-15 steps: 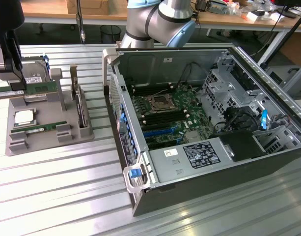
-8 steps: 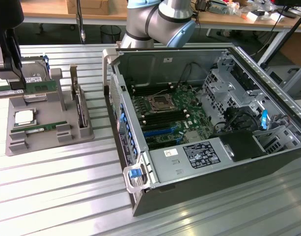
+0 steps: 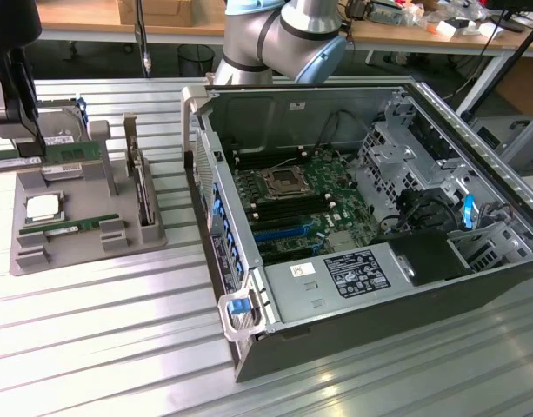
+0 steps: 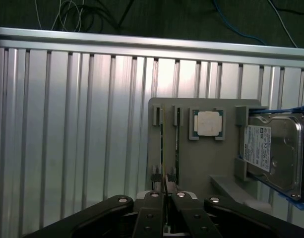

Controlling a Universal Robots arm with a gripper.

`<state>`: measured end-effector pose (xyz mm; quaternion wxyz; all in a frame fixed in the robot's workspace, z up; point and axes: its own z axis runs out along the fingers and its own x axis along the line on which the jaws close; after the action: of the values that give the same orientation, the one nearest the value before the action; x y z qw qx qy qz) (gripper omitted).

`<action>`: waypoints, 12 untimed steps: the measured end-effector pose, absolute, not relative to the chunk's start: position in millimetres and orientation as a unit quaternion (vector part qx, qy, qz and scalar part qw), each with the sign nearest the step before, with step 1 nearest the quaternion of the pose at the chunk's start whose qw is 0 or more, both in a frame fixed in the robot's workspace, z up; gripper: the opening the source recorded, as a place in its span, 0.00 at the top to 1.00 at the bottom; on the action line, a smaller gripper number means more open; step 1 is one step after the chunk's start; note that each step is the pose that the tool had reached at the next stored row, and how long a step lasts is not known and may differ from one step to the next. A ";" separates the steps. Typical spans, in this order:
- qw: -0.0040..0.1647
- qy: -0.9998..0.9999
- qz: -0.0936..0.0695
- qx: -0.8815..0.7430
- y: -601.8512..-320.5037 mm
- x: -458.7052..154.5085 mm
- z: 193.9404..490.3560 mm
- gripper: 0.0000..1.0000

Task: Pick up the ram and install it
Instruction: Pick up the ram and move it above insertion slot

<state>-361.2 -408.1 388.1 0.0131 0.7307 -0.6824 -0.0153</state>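
Closest in, the claw (image 4: 165,196) is pinching narrow on the ram (image 4: 163,148), which is showing edge-on between the fingers (image 4: 152,206) and riding well above the grey tray (image 4: 201,163). Just beside it, a twin stick (image 4: 177,148) is sitting in its slot, with the processor (image 4: 208,123) and hard drive (image 4: 271,148) lying further along the tray on the ribbed surface (image 4: 67,124). Well apart, toward the exterior view's right, the open case (image 3: 475,287) is lying with its board (image 3: 292,187) exposed. Pickup is looking done or nearly so; installing is not yet done.
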 end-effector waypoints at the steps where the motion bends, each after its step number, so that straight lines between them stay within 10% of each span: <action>1: 0.013 -0.682 -0.015 0.731 -408.1 -361.2 388.5 0.88; 12: 0.013 -0.682 -0.015 0.731 -408.1 -361.2 392.1 0.88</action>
<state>-361.2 -408.1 392.1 0.0131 0.7307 -0.6824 -0.0153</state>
